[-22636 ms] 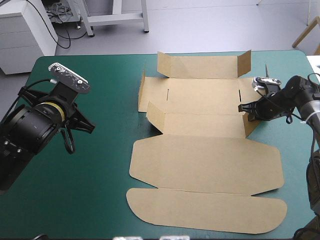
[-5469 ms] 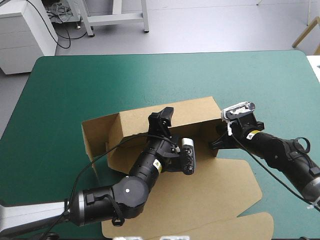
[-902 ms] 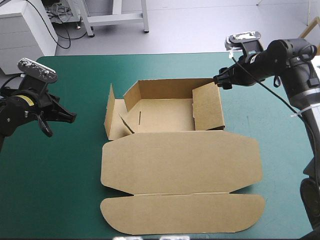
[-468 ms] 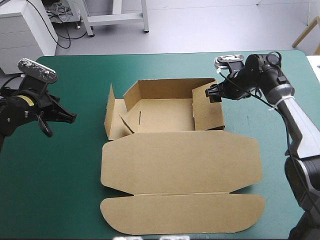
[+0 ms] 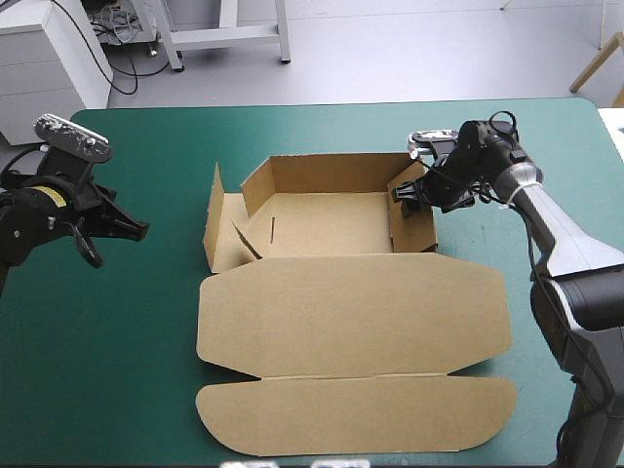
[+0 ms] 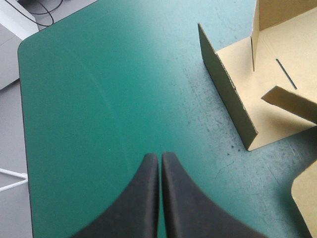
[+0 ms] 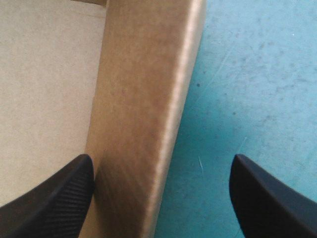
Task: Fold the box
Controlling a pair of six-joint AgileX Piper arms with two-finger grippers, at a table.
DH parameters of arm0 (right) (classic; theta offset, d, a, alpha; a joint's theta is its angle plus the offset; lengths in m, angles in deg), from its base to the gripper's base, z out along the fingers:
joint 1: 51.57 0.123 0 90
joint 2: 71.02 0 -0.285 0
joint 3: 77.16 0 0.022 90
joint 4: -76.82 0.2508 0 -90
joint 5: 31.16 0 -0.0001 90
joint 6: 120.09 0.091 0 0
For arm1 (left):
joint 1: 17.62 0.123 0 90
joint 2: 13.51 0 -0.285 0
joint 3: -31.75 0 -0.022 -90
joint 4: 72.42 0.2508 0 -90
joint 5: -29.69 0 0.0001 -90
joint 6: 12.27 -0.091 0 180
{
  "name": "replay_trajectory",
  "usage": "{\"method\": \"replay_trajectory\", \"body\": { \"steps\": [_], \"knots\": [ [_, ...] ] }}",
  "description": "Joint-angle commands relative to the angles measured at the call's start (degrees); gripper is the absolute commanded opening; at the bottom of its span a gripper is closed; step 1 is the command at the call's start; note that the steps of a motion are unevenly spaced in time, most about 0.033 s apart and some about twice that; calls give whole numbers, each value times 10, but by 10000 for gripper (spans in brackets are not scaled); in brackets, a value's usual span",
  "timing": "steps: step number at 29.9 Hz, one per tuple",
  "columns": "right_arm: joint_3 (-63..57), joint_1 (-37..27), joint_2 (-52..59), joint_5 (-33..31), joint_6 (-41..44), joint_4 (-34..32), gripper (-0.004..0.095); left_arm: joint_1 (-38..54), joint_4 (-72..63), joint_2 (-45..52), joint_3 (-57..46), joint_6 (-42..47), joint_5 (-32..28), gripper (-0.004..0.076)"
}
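Observation:
The brown box (image 5: 331,219) lies mid-table as an open tray. Its back and right walls are raised, a left end flap (image 5: 213,214) stands upright, and the lid (image 5: 351,317) lies flat toward the front edge. My right gripper (image 5: 409,195) is open and straddles the top of the right wall (image 7: 143,74): one finger (image 7: 59,198) is inside the tray, the other outside over the teal-green cover. My left gripper (image 5: 136,229) is shut and holds nothing, over bare cover well to the left of the box. The left wrist view shows its fingertips (image 6: 159,157) closed, with the left flap (image 6: 228,96) ahead of them.
The lid's rounded front flap (image 5: 356,414) reaches close to the table's front edge. A loose inner tab (image 5: 246,237) leans inside the tray's left end. The table's left edge (image 6: 22,114) runs beside my left gripper.
My right gripper has come down from beyond the box's back right corner to straddle its right wall, and the inner flap there now stands more upright. The left arm is now still.

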Motion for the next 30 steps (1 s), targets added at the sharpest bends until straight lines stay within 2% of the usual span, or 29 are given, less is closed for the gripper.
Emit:
{"method": "replay_trajectory", "body": {
  "steps": [1, 3, 9, 20, 30],
  "knots": [
    [14, -3, 23, 14, -7, 7, 637, 0, 2, 11, 16, 3, -23, -1],
    [14, -3, 22, 14, -11, 11, 523, 0, 2, 11, 16, 3, -19, -1],
    [14, -3, 22, 14, -12, 20, -22, 0, -2, 11, 16, 3, -17, -1],
    [14, -3, 22, 17, -20, 30, -19, 0, -2, 11, 16, 4, -10, -1],
    [27, -7, 63, -4, -56, 12, -19, 0, 30, 11, -4, 5, -9, 0]
  ]
}}
